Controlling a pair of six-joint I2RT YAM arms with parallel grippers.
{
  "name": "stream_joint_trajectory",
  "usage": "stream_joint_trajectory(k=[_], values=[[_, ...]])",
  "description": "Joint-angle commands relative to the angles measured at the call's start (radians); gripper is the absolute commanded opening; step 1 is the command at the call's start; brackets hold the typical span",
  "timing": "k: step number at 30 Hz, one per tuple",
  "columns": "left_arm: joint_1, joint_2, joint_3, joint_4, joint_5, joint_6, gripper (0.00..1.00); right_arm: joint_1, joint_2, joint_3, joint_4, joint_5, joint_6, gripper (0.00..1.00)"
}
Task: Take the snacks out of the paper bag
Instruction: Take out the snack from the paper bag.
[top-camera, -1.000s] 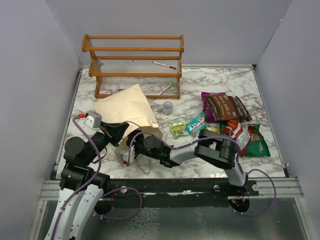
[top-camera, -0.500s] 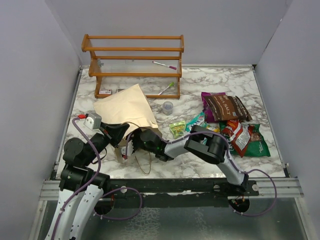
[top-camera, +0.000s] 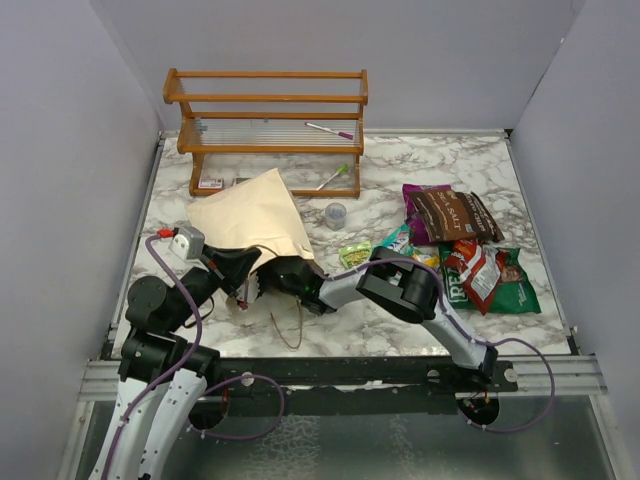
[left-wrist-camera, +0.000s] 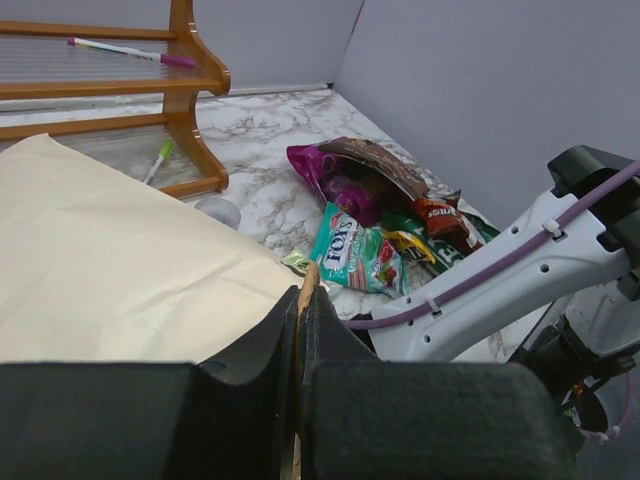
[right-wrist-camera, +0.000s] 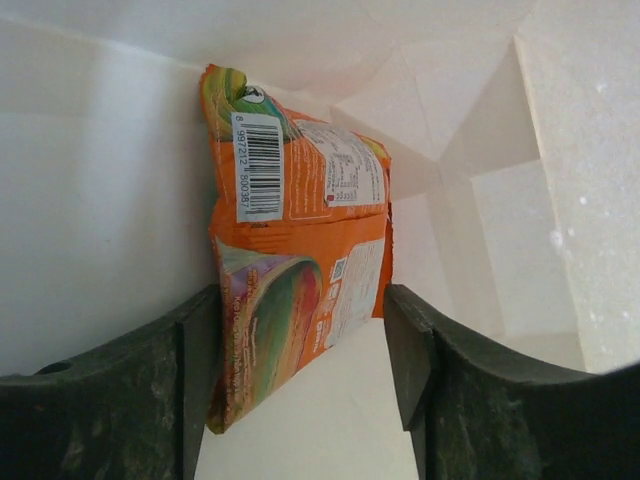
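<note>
Deep inside the paper bag (right-wrist-camera: 480, 200), a crinkled orange packet (right-wrist-camera: 295, 250) with a white barcode label lies between the spread fingers of the right claw (right-wrist-camera: 300, 340). The left claw (left-wrist-camera: 300, 300) pinches the bag's rim.

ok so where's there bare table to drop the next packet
Bare table lies at the far right, between the wooden rack and the snack pile, and along the near edge in front of the right arm. Crowded: the pile itself, the paper bag on the left, and the cup between them.
</note>
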Motion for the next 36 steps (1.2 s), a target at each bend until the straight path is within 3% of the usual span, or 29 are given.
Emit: stream_joint_trajectory(k=[1, 7, 12, 25, 36], values=[[-0.006, 0.003, 0.012, 0.04, 0.019, -0.001, 0.0, -0.016, 0.068, 0.054, -0.054, -0.016, -0.027, 0.54], [-0.006, 0.008, 0.013, 0.032, 0.005, -0.002, 0.0, -0.015, 0.037, 0.05, -0.083, -0.027, -0.034, 0.17], [-0.006, 0.017, 0.012, 0.032, -0.007, -0.005, 0.0, -0.003, -0.09, -0.044, -0.096, -0.038, -0.023, 0.02], [-0.005, 0.054, 0.018, 0.018, -0.02, -0.001, 0.0, 0.084, -0.56, -0.492, -0.116, -0.133, 0.256, 0.01], [-0.005, 0.083, 0.026, -0.003, -0.053, 0.004, 0.0, 0.104, -1.153, -0.709, -0.401, -0.088, 0.524, 0.01]])
